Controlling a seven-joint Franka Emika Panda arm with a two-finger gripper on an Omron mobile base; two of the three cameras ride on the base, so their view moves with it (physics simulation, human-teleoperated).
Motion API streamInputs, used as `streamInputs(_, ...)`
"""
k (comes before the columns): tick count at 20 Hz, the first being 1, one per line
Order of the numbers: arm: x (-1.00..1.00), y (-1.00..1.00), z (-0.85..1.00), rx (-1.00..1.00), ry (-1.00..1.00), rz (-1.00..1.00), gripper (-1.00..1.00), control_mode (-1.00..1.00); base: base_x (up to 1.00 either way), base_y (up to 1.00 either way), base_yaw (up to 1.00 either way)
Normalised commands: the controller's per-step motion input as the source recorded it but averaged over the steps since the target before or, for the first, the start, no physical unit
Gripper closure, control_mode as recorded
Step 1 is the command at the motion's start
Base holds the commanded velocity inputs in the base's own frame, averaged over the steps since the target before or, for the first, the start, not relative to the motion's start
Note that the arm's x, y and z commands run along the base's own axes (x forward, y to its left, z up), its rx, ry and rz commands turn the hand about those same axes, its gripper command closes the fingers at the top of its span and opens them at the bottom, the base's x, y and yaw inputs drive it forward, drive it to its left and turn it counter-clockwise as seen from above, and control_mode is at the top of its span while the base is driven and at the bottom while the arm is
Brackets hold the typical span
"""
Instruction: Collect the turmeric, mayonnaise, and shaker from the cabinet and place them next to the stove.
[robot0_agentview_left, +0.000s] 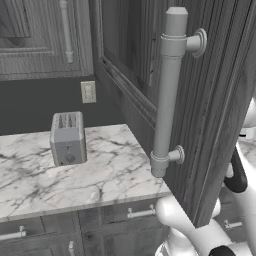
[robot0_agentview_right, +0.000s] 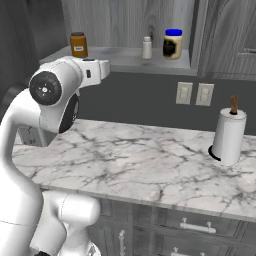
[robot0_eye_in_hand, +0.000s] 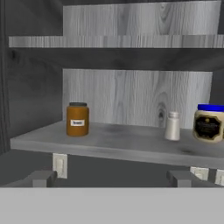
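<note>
Turmeric (robot0_eye_in_hand: 77, 119), shaker (robot0_eye_in_hand: 172, 126), mayonnaise (robot0_eye_in_hand: 209, 124) on cabinet (robot0_eye_in_hand: 113, 143) shelf, claw (robot0_eye_in_hand: 114, 178) spread wide

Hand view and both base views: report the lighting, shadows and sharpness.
Hand view: soft, even light, slightly blurred; labels on the turmeric and mayonnaise are unreadable. Right base view: faint shadow beneath the paper-towel roll, no glare. Left base view: cabinet door looms close and sharp.

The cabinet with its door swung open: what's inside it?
On the cabinet's lower shelf stand the turmeric, the shaker and the mayonnaise, upright and apart. The shelf above looks bare from below; its top surface is hidden.
</note>
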Motion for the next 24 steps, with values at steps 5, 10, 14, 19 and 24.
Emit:
streamInputs(5, 0.23, 0.19, 0.21, 0.0, -0.01, 0.0, -1.0, -1.0, 0.0, 0.0, 0.0)
streamInputs(10, 0.33, 0.42, 0.03, 0.0, 0.01, 0.0, -1.0, -1.0, 0.0, 0.0, 0.0)
streamInputs(14, 0.48, 0.15, 0.08, 0.03, 0.07, 0.0, -1.0, -1.0, 0.0, 0.0, 0.0)
streamInputs(19, 0.52, 0.0, 0.15, 0.01, 0.12, 0.01, -1.0, -1.0, 0.0, 0.0, 0.0)
streamInputs(24, 0.45, 0.0, 0.01, 0.05, 0.02, 0.04, -1.0, -1.0, 0.0, 0.0, 0.0)
